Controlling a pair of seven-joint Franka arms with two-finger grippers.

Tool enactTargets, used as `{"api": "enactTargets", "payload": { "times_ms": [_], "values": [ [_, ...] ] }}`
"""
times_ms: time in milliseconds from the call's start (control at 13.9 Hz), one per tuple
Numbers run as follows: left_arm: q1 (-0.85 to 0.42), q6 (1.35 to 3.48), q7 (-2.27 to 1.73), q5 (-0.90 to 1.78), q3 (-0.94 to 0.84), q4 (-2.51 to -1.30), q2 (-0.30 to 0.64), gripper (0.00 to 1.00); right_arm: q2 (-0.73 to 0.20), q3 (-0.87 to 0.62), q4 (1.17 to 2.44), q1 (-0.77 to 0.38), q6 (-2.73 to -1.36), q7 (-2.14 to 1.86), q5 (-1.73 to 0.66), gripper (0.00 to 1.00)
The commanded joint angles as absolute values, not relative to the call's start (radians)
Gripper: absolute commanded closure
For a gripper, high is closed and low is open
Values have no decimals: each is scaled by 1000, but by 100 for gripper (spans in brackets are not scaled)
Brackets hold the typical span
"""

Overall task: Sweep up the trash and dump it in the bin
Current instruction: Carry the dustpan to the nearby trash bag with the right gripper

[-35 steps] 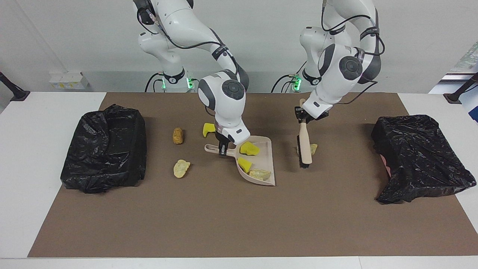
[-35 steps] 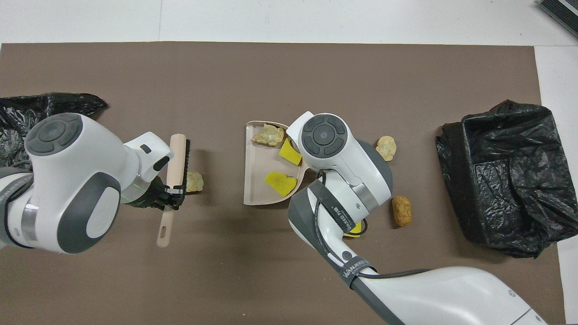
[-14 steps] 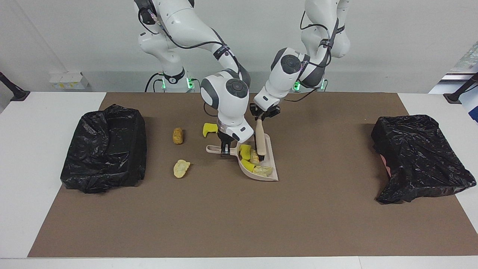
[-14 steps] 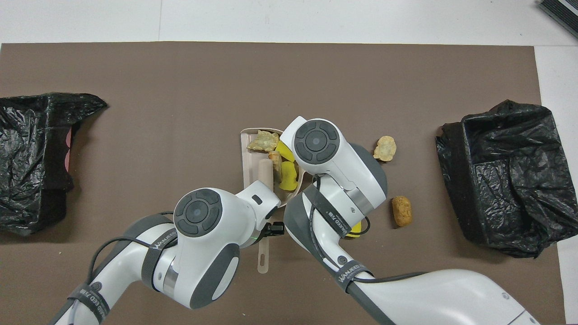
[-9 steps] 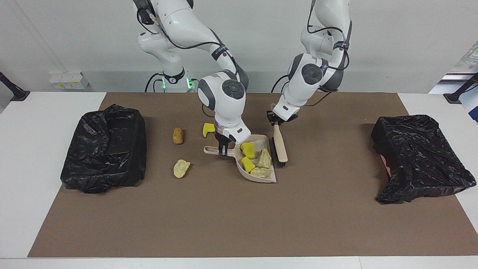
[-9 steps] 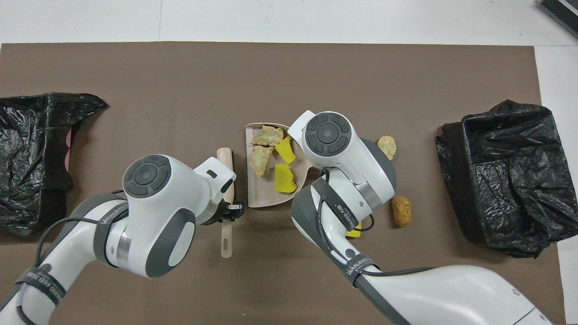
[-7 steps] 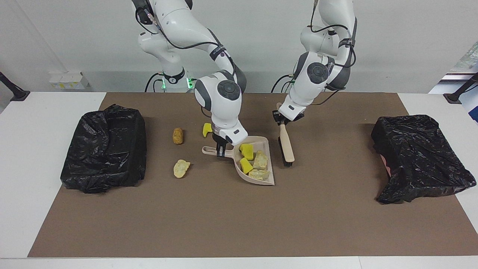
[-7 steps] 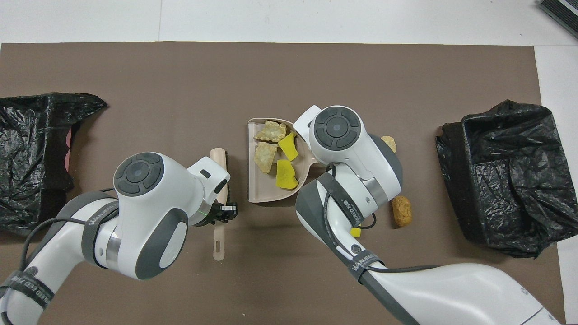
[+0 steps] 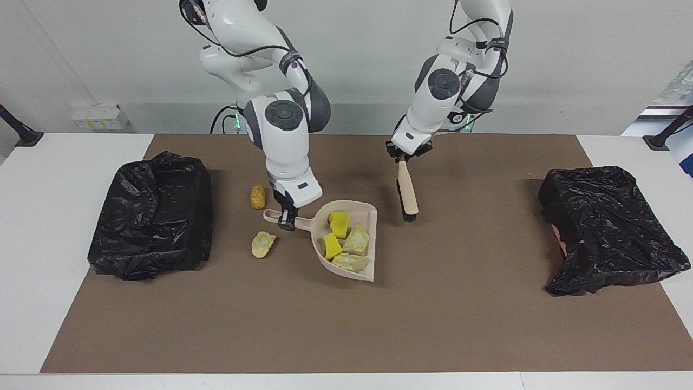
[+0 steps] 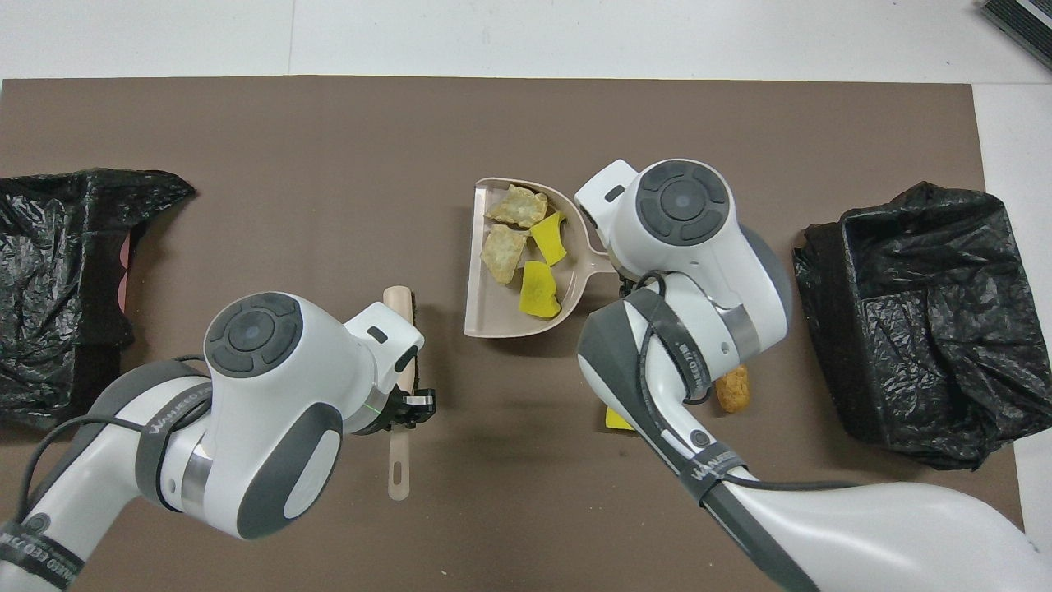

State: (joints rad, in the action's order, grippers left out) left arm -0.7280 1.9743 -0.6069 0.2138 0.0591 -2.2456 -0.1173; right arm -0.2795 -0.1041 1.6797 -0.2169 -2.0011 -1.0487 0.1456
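Right gripper (image 9: 286, 221) fingers clamped on dustpan (image 9: 346, 246) handle, four trash pieces aboard; bin (image 9: 151, 214) lies toward right arm's end. Left gripper (image 9: 401, 156) fingers clamp brush (image 9: 407, 195).

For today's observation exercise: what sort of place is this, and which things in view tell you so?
Most likely a robotics lab test bench: two robot arms, the right gripper holding a dustpan of trash pieces, the left gripper a brush, on a brown mat between two bag-lined bins.

The right arm (image 10: 682, 271) hides most of one yellow sponge chunk (image 10: 612, 421).
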Motion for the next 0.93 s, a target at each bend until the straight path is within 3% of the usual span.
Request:
{"api": "enactTargets", "payload": {
  "times_ms": [0, 358, 502, 573, 645, 717, 860],
  "values": [
    [-848, 2063, -740, 193, 67, -2388, -238, 100, -209, -115, 1701, -99, -1939, -1213, 83, 100],
    [-988, 2293, -880, 195, 66, -2557, -268, 100, -149, -115, 1709, 205, -1898, -1574, 16, 100],
    [-1005, 2325, -899, 195, 66, -2565, -244, 100, -144, -115, 1709, 325, -1896, -1727, 3, 100],
    [-1005, 2324, -900, 195, 66, -2565, -242, 95, -141, -114, 1709, 378, -1898, -1811, 3, 100],
    [-1002, 2322, -899, 195, 66, -2560, -239, 38, -137, -109, 1709, 423, -1894, -1875, 5, 100],
    [-990, 2321, -897, 195, 67, -2548, -229, 0, -127, -107, 1710, 467, -1894, -1922, 18, 100],
    [-938, 2304, -882, 195, 72, -2496, -204, 0, -124, -101, 1713, 509, -1894, -2018, 52, 100]
  ]
}}
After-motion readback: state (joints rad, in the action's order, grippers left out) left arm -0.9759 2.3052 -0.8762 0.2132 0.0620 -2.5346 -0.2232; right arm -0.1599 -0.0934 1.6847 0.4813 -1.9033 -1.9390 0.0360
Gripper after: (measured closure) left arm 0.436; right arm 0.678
